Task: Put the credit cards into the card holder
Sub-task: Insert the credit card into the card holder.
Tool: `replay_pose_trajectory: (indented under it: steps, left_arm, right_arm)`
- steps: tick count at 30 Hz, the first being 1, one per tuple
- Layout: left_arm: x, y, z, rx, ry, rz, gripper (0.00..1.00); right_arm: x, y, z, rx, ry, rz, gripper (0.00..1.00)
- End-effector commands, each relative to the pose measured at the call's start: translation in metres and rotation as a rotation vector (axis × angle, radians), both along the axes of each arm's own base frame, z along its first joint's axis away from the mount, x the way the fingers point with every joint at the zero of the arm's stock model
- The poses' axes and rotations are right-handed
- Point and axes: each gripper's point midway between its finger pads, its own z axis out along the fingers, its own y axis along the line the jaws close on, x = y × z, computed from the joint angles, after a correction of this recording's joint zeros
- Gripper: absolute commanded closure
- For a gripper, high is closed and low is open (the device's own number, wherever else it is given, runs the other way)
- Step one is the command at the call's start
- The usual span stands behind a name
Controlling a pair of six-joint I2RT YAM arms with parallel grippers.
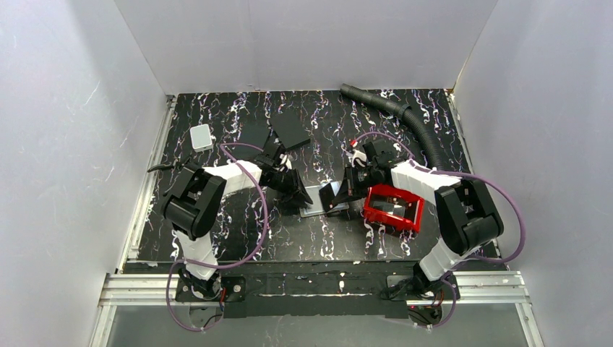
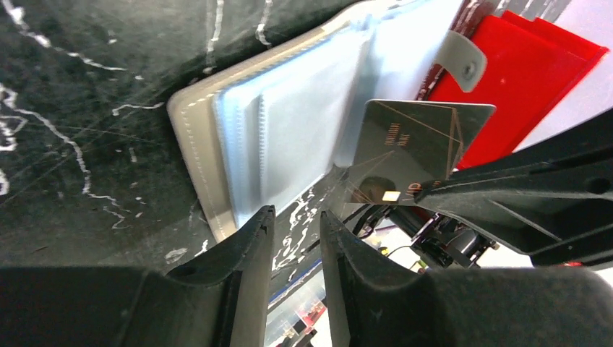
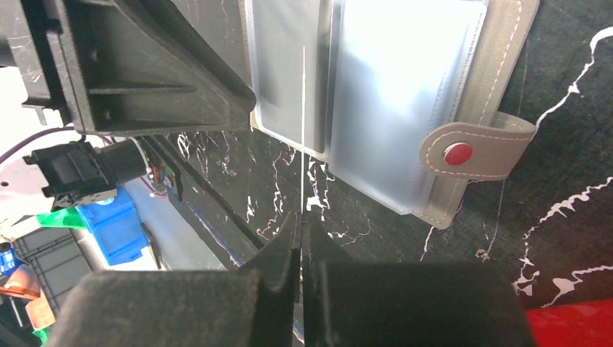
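No text can be read anywhere; the credit card (image 2: pixel 416 148) carries small dark marks and fine lines, too blurred to read.

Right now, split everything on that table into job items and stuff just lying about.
Job: card holder, lying open; credit card, pinched in right gripper.
Lying about: red tray, white box, two black slabs, black hose.

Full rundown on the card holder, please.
The card holder is a taupe, leather-look bifold with pale stitching, lying open and flat on the black marbled table, glossy clear sleeves up. Its snap tab, red stud showing, lies unfastened. The right tool holds a credit card at the sleeves; contact unclear.
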Motion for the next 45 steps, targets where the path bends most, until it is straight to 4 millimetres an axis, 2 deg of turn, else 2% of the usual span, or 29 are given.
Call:
replay_pose_trajectory:
  steps: [1,15,24,34,45]
  left_arm:
    - [-0.006,0.007,-0.007,0.067,0.032,-0.008,0.72]
    - [-0.012,0.014,-0.02,0.128,0.075,-0.036,0.7]
    - [-0.016,0.019,-0.026,0.162,0.094,-0.047,0.69]
    - [-0.015,0.018,-0.026,0.162,0.1,-0.05,0.69]
    - [-0.016,0.023,-0.032,0.19,0.107,-0.06,0.71]
  right_arm:
    - [0.005,0.004,0.0,0.011,-0.035,0.028,0.99]
    - [0.005,0.0,-0.013,-0.007,0.002,0.032,0.99]
    - [0.01,-0.005,-0.005,-0.012,-0.012,0.016,0.99]
    - [0.002,0.007,-0.012,0.057,0.035,0.07,0.99]
    - [0.014,0.011,-0.021,0.071,-0.016,0.078,0.99]
